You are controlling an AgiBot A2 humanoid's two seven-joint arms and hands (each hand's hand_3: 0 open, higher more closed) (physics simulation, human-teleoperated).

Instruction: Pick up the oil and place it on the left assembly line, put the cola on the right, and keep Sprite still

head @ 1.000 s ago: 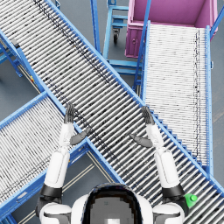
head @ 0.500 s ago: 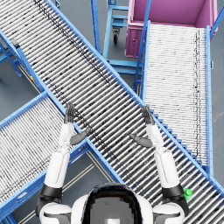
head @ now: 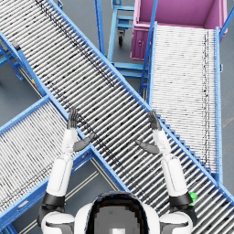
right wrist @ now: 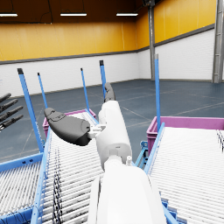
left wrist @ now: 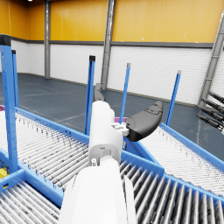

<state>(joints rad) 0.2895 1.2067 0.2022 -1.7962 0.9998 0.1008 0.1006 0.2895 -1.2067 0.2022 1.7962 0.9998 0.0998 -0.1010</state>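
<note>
Grey warehouse flooring and blue-framed roller conveyors fill the head view. Nearest the robot, a small green thing (head: 193, 196) sits on the centre conveyor (head: 114, 105), well behind the right robot hand (head: 155, 133) and just beside that arm's elbow. The arm hides most of it, so I cannot tell its long axis or whether it is the Sprite. If it is, it should be left alone.

Neither the oil nor the cola shows in any view, so which way they lie from either hand cannot be told. The coming move is probably a wait for them to arrive.

Both hands hover over the centre conveyor, wide open and holding nothing. Their fingers point away from the robot and their thumbs are turned in toward each other. The left robot hand (head: 73, 131) hangs over the edge nearest the left assembly line (head: 27, 151), which runs off to its outer side. Beyond the right robot hand, on its outer side, lies the right assembly line (head: 183, 82). A pink bin (head: 183, 13) stands at that line's far end
</note>
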